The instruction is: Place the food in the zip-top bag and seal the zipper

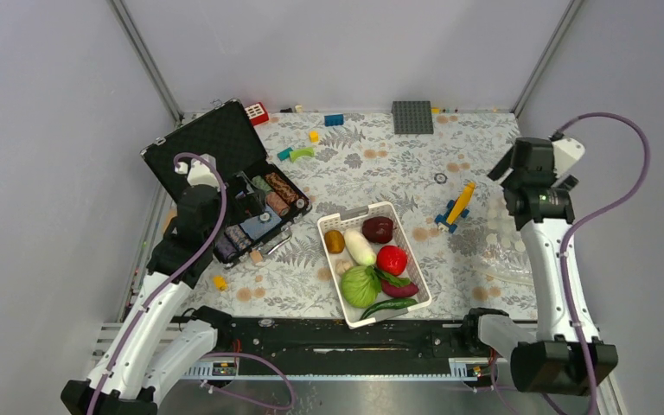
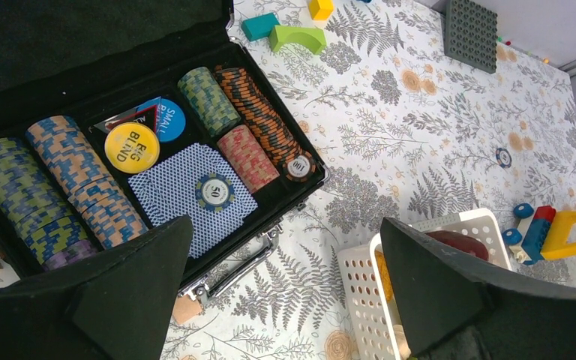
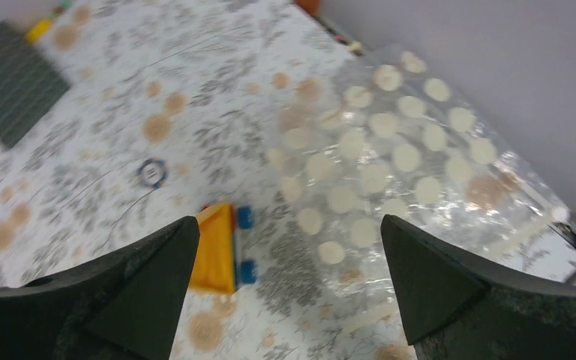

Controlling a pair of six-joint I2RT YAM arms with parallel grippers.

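Note:
The food lies in a white slotted basket (image 1: 411,251): green cabbage (image 1: 360,286), red tomato (image 1: 391,259), white radish (image 1: 360,246), dark-red bulb (image 1: 378,229), brown oval (image 1: 335,241), purple sweet potato (image 1: 400,289), long green pepper (image 1: 386,305). The clear zip-top bag (image 1: 508,258) lies flat at the right edge; in the right wrist view it (image 3: 390,161) shows white dots, with its zipper strip (image 3: 521,234) at the near end. My right gripper (image 3: 289,221) is open and empty above the bag's left edge. My left gripper (image 2: 285,225) is open and empty above the open poker case.
An open black poker chip case (image 1: 225,147) stands at the left. A yellow toy vehicle (image 1: 456,207) lies between basket and bag. A grey baseplate (image 1: 412,117) and loose bricks (image 1: 311,136) lie at the back. Grey walls close both sides.

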